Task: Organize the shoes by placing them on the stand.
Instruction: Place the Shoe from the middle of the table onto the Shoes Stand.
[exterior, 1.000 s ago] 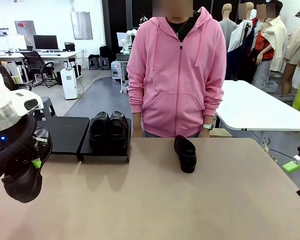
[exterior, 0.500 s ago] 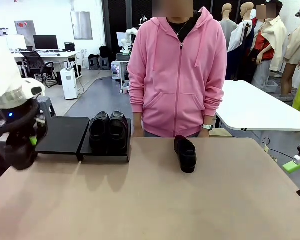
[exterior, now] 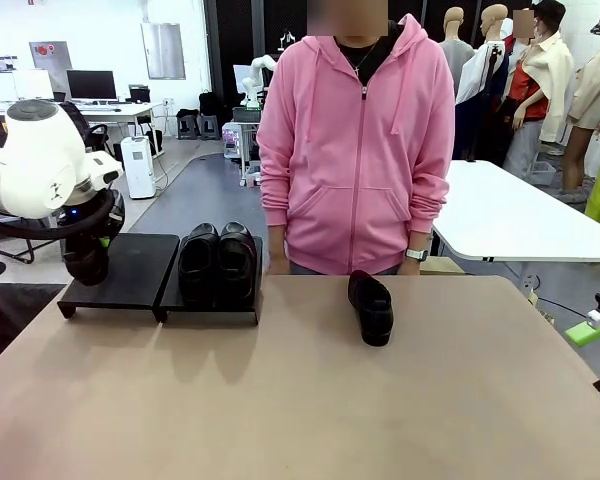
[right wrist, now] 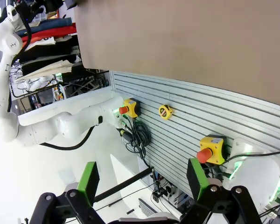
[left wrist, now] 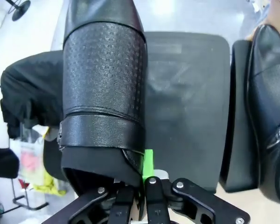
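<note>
My left gripper [exterior: 97, 243] is shut on a black glossy shoe [exterior: 84, 265] and holds it by the heel rim, toe pointing away, over the left end of the stand [exterior: 135, 268]. In the left wrist view the held shoe [left wrist: 102, 84] hangs from the gripper [left wrist: 142, 165], with the stand's bare left panel [left wrist: 186, 107] beneath it. Two shoes [exterior: 217, 262] sit side by side on the right panel, and one of them [left wrist: 268, 107] appears in the left wrist view. Another shoe [exterior: 370, 307] lies on the table before the person. My right gripper [right wrist: 142, 186] is open, holding nothing.
A person in a pink hoodie [exterior: 355, 150] stands at the far edge of the tan table [exterior: 310, 410]. The right wrist view looks past the table's edge at a slatted metal bench top with emergency-stop buttons [right wrist: 210, 149].
My left arm has carried the shoe from over the table's near left corner, away, to above the stand's left panel. The other shoes and the person have not moved.
</note>
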You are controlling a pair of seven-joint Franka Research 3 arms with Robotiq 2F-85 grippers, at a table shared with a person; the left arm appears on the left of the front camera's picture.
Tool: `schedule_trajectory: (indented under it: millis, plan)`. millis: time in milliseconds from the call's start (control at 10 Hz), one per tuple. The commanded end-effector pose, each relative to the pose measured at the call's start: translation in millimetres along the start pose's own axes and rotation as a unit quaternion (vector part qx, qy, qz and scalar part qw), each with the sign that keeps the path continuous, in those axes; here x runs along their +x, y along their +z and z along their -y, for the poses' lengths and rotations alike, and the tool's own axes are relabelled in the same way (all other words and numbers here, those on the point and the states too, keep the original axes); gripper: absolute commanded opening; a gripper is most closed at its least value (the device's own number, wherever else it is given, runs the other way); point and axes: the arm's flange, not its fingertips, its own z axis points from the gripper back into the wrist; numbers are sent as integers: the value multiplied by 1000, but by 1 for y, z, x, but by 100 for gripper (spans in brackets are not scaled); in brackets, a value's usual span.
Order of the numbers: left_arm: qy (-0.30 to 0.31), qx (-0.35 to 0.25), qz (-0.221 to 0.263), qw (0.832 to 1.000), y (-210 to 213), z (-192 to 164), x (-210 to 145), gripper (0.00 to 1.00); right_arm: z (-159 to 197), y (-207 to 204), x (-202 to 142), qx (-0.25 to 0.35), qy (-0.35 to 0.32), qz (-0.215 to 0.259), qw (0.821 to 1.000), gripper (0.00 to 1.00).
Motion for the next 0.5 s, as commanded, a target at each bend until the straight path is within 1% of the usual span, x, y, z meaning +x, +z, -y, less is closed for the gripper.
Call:
schedule_trajectory:
  millis: [0,100,400]
  plan:
    - [15,32,24,999,2,5,2,0,-5,1,1,10,-7,4,1000,100]
    - [19,46,22,999,-5,8,2,0,-5,1,1,10,-7,4,1000,100]
    - [21,53,19,998,-24,13,-1,0,-5,1,1,10,-7,4,1000,100]
